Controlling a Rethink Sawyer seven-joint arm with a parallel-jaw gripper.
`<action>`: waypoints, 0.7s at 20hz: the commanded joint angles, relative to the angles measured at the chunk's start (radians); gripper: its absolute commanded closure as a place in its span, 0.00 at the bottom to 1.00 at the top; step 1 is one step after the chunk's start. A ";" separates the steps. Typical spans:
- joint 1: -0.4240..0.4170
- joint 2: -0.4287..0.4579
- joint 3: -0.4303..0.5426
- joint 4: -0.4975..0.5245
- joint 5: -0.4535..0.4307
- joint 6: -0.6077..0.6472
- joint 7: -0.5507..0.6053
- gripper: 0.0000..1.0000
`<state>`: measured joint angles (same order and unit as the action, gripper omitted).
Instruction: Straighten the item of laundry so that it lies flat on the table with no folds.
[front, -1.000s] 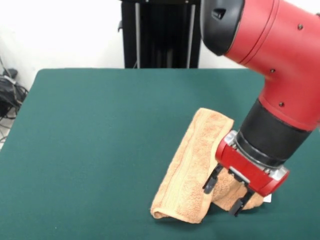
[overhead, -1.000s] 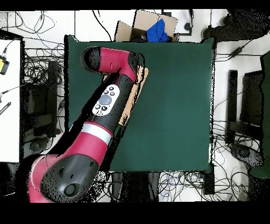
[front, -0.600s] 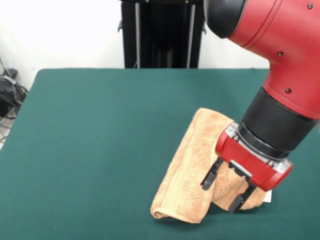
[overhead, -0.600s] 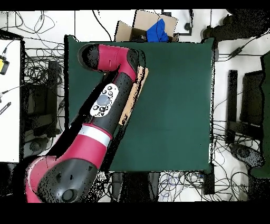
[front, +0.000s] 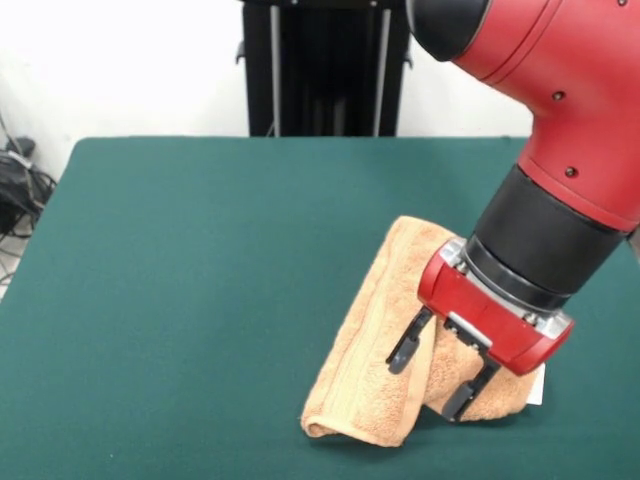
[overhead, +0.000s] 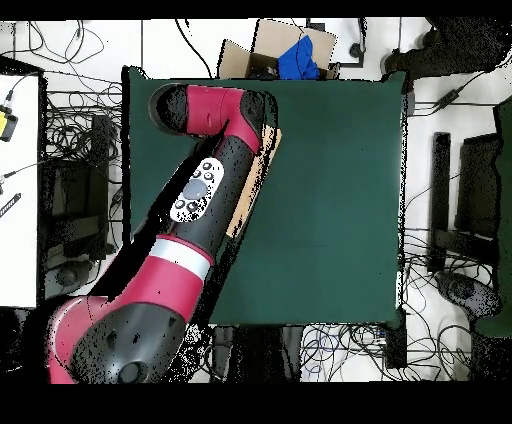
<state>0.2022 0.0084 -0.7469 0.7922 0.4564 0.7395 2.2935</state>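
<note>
peach-orange towel (front: 385, 345), still folded lengthwise, lies near the green tabletop's (front: 200, 260) front right. the tool (front: 430, 372), jaws spread wide and empty, has shifted slightly left over the folded layers; no grasp yet made.

- Light falls evenly and brightly across my worktop (front: 200, 260) in the front view, soft and from above, with no hard-edged shadows.
- The white wall (front: 130, 65) behind the worktop is washed out almost to pure white.
- A faint, diffuse shadow sits on the worktop just beneath the towel (front: 375, 350) and under my claw (front: 432, 375).
- My red arm shell (front: 560, 70) carries gentle sheen, no harsh glare.
- In the overhead view the worktop reads darker and flatter, and fine detail is coarse.
</note>
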 joint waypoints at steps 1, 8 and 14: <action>-0.019 -0.005 0.174 0.092 -0.003 0.068 0.075 0.00; -0.010 0.029 0.205 0.101 0.000 0.015 0.105 0.00; -0.003 0.060 0.228 0.102 0.001 -0.018 0.136 0.00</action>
<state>0.2020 0.0204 -0.6778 0.7925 0.4562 0.7395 2.2935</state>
